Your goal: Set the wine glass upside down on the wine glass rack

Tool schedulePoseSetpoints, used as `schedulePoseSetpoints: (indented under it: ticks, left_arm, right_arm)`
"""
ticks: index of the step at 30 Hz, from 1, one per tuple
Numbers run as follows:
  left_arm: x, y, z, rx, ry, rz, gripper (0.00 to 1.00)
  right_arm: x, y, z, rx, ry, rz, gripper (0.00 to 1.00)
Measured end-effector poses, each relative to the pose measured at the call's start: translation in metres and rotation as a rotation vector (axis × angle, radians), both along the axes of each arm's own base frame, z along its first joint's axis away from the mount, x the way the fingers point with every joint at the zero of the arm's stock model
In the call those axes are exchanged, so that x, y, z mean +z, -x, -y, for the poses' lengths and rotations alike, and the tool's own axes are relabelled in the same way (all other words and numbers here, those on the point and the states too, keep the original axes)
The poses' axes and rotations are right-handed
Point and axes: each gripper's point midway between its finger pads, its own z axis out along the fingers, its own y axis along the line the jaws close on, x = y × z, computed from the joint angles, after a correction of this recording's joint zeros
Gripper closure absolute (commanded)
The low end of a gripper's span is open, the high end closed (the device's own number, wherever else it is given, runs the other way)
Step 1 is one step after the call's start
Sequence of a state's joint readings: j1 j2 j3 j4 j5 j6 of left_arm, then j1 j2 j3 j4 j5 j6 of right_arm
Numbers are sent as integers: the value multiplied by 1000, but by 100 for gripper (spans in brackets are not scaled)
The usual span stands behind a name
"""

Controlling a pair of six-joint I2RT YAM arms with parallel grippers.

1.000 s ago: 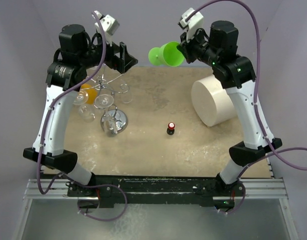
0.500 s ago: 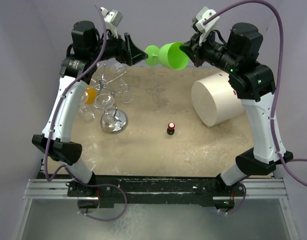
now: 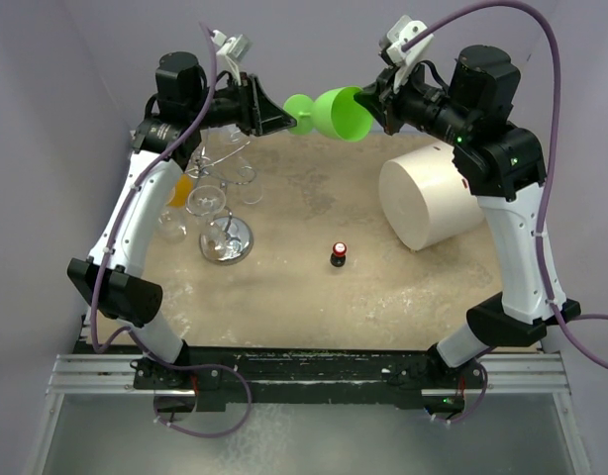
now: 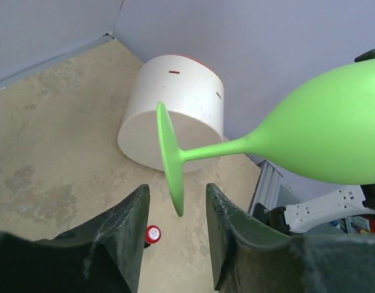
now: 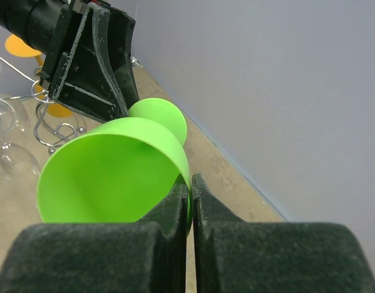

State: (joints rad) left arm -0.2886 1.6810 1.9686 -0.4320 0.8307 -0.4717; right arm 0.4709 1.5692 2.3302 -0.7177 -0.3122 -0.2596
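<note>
Over the last second the left arm has moved a little to the right, and the left gripper (image 3: 281, 113) has come to the foot of the green wine glass (image 3: 339, 111). The right arm has risen and shifted right.

The glass hangs on its side in the air at upper centre, foot pointing left and bowl mouth right. I see the right gripper (image 3: 371, 99) with its jaws clamped on the bowl's rim, one finger inside and one outside. From the left wrist, the left jaws stand apart. The edge of the foot sits between them with a gap on either side, so it is not gripped.

The wine glass rack (image 3: 242, 236) stands on the bench (image 3: 314, 297) at left centre, below the left gripper. Clear glasses (image 3: 205, 201) and an orange glass (image 3: 180, 185) cluster at its wire arms. A white cylinder (image 3: 428, 198) lies at the right, and a small red-capped bottle (image 3: 338, 254) stands near the centre.
</note>
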Motion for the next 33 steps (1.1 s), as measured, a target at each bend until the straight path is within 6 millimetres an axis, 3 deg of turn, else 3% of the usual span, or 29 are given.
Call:
schedulePoseSetpoints:
  ticks: [7,13,19,33]
  left_arm:
    - [5,3,3,-24,22,3,76]
    - [6,4,3,-29,30,-9,83]
    - [3,3,4,-27,37,-28,100]
    - [1,-1,-2,2,31,-49,100]
  right_arm:
    - [-1,2,-2,20,2,-4,100]
    - [-2,3,-2,20,6,-7,100]
    - [-3,3,-2,20,8,-7,100]
    - [-12,3,0,28,56,-11,33]
